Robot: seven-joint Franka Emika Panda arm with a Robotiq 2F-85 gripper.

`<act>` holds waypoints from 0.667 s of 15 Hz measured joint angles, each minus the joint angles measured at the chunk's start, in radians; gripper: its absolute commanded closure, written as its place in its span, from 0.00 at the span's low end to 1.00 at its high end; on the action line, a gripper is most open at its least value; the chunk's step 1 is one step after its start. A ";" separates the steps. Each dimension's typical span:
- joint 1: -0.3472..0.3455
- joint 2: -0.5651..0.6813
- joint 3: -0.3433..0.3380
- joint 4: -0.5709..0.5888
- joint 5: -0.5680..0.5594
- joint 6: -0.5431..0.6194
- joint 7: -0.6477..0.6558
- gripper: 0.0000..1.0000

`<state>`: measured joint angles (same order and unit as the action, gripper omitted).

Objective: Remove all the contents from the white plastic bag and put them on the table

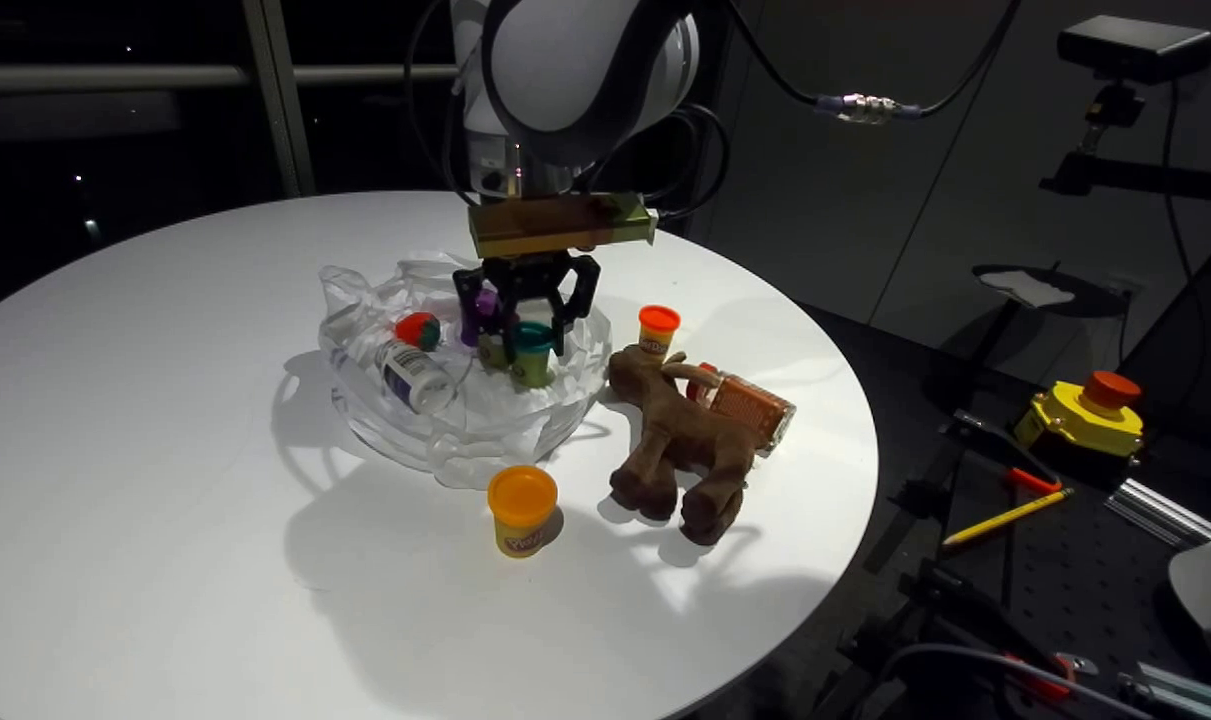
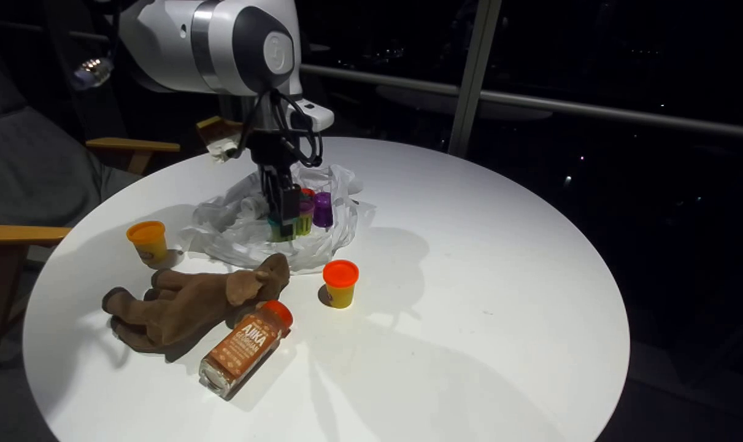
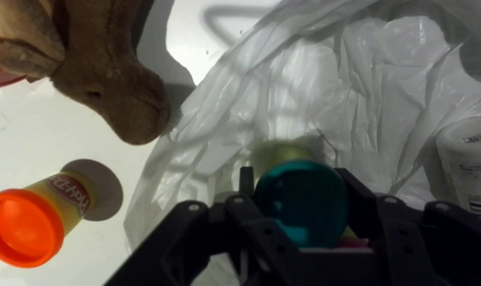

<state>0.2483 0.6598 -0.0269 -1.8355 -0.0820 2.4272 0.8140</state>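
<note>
The gripper [image 1: 535,345] points downward over the bag and pinches the green-lidded tub [image 3: 304,198], its jaws bearing on opposite sides of the lid. The tub is upright, within the outline of the white plastic bag [image 3: 323,87]; whether its base is clear of the film cannot be told. Just beside it, also in the bag, is the purple-lidded tub [image 2: 305,216], partly covered by the gripper. Further out in the bag are the dark purple container [image 2: 323,210], the strawberry [image 1: 417,330], red with green, and the white bottle [image 1: 417,382], which lies tilted near the strawberry.

The bag lies open on the round white bench [image 1: 165,500]. Outside the bag, the red-lidded tub [image 3: 24,228] stands upright near its rim. The brown plush toy [image 1: 685,430] lies on its side, muzzle just beside the bag. The spice jar [image 1: 750,405] lies just beside the toy, toward the right-hand bench edge in an exterior view. The orange-lidded tub [image 2: 148,242] stands upright near the bag, toward the left-hand bench edge in an exterior view.

Beyond the bench edge are a stop button [image 1: 1085,420], a pencil [image 1: 1008,518] and a grey chair [image 2: 34,159].
</note>
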 measured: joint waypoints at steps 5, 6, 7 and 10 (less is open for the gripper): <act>0.000 -0.097 -0.002 -0.048 0.018 -0.002 0.002 0.73; -0.002 -0.136 -0.008 -0.068 0.022 -0.005 0.005 0.73; -0.008 -0.174 -0.014 -0.086 0.028 -0.008 0.008 0.73; -0.050 -0.267 -0.040 -0.113 0.042 -0.031 0.016 0.73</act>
<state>0.1987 0.3926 -0.0674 -1.9485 -0.0400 2.3959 0.8304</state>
